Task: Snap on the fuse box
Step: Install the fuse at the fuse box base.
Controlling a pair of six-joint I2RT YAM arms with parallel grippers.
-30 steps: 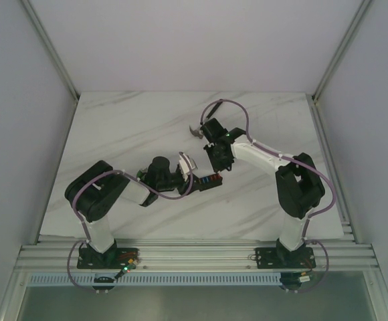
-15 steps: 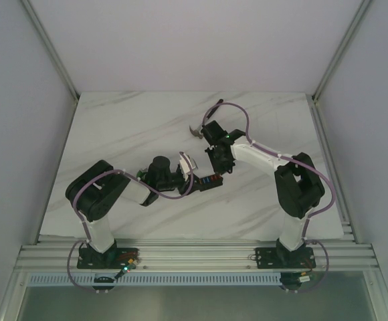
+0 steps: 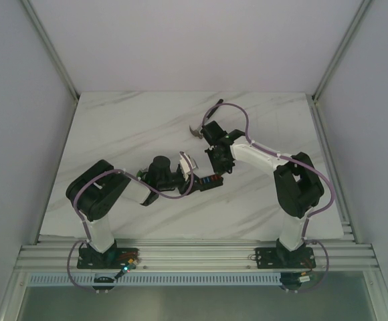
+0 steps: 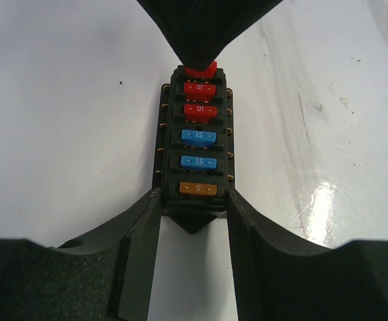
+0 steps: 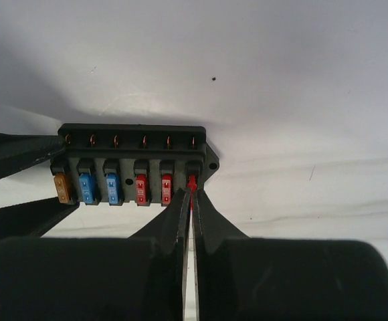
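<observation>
A white, grey-veined worktop (image 3: 114,127) sits inside plain white walls (image 3: 194,47) edged by metal rails (image 3: 50,50). One fuse box (image 3: 209,180) lies near its middle between two arms, and it carries six fuses: one orange fuse (image 4: 198,189), two blue fuses (image 4: 199,136) and three red. The left tool (image 4: 192,195) stands half open, clamping the box's orange end between its fingers, while the right tool (image 5: 192,194), at the opposite end, is pinched almost closed on the last red fuse (image 5: 192,182) in the end slot.
</observation>
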